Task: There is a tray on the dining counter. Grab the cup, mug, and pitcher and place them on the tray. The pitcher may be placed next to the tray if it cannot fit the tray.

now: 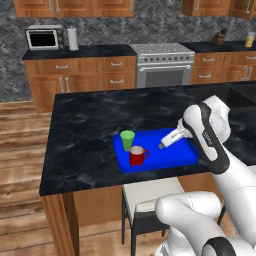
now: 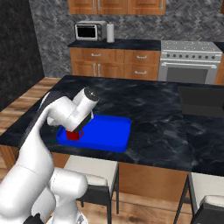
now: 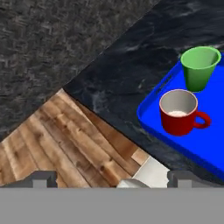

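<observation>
The blue tray [image 1: 170, 155] lies near the front edge of the black dining counter [image 1: 90, 125]. The green cup [image 1: 127, 139] and the red mug [image 1: 137, 156] stand upright on the tray's left part, the mug in front of the cup, handle to the right. My gripper [image 1: 163, 145] hovers over the tray just right of the mug, open and empty. In the hand view its fingertips [image 3: 43, 179] stand wide apart, with mug [image 3: 178, 112] and cup [image 3: 200, 68] ahead on the tray [image 3: 153, 118]. A tall yellowish vessel [image 1: 249, 39] on the back counter is too small to identify as the pitcher.
A white-cushioned stool [image 1: 150, 197] stands under the counter's front edge below the tray. A stove [image 1: 162, 62] and a microwave [image 1: 44, 37] sit along the back wall. A dark recess [image 2: 201, 101] lies in the counter to the right. My arm [image 2: 72, 113] covers the tray's left end in the right base view.
</observation>
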